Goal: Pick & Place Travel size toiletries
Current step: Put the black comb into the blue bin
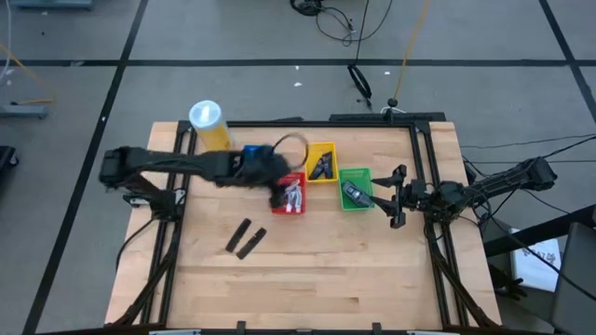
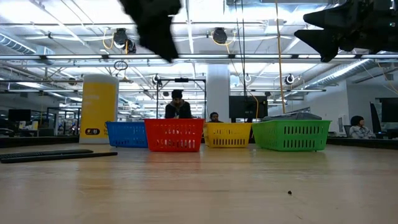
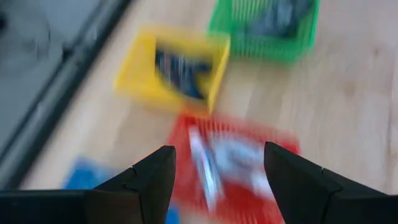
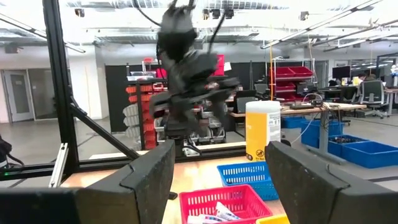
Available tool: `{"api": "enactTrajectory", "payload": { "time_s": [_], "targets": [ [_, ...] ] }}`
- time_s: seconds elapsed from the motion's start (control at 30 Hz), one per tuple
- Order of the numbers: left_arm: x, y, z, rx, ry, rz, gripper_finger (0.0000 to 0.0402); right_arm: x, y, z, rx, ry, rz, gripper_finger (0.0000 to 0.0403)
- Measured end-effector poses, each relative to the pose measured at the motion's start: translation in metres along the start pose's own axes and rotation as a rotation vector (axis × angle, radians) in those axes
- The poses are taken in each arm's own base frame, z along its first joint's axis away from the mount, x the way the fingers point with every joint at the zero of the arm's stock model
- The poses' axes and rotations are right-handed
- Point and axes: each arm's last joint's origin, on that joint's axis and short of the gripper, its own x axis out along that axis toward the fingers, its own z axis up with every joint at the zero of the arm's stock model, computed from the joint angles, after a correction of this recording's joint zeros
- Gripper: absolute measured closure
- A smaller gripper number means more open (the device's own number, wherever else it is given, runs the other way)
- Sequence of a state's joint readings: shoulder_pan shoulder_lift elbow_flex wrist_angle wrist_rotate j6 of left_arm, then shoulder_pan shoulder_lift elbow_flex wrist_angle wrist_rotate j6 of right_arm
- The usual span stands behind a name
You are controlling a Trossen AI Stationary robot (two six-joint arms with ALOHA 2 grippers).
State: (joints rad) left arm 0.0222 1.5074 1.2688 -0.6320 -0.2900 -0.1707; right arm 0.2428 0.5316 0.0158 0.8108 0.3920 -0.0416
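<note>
A big open workshop or robot lab is being shown. Long ceiling lights [image 2: 56, 25] and pipes are being seen overhead in the low view. Red storage bins [image 4: 298, 73] are being kept on shelves, and blue crates [image 4: 364, 151] are being kept on the floor. People [image 2: 178, 104] are being seen at desks with computer screens [image 2: 247, 107] far behind the wooden table [image 1: 307, 270]. Cables [image 1: 331, 19] are being left lying on the grey floor.

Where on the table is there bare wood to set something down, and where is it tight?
Free: the near half of the table, in front of the baskets, right of the two dark packets. Crowded: the back row, yellow canister, blue basket, red basket under the open left gripper, yellow basket, green basket beside the right gripper.
</note>
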Motion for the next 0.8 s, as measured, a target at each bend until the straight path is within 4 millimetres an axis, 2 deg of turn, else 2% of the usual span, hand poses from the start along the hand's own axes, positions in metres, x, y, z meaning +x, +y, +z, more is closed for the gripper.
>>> {"api": "enactTrajectory", "payload": {
  "time_s": [0.17, 0.3, 0.43, 0.57, 0.8],
  "targets": [
    [-0.019, -0.031, -0.060, -0.174, 0.126, 0.055, 0.0160, 0.000, 0.000, 0.000, -0.008, -0.001, -0.001, 0.0161],
    [-0.016, -0.051, -0.111, -0.291, 0.205, 0.072, 0.0160, 0.000, 0.000, 0.000, 0.000, -0.001, -0.002, 0.0161],
    [-0.009, -0.058, -0.151, -0.409, 0.260, 0.133, 0.0160, 0.000, 0.000, 0.000, 0.003, 0.000, -0.001, 0.0161],
    [-0.007, -0.062, -0.177, -0.476, 0.294, 0.170, 0.0173, 0.000, 0.000, -0.001, 0.035, 0.005, 0.000, 0.0161],
    [-0.013, -0.072, -0.202, -0.533, 0.368, 0.142, 0.0244, 0.002, 0.001, -0.004, 0.069, 0.031, 0.000, 0.0161]
  ]
}}
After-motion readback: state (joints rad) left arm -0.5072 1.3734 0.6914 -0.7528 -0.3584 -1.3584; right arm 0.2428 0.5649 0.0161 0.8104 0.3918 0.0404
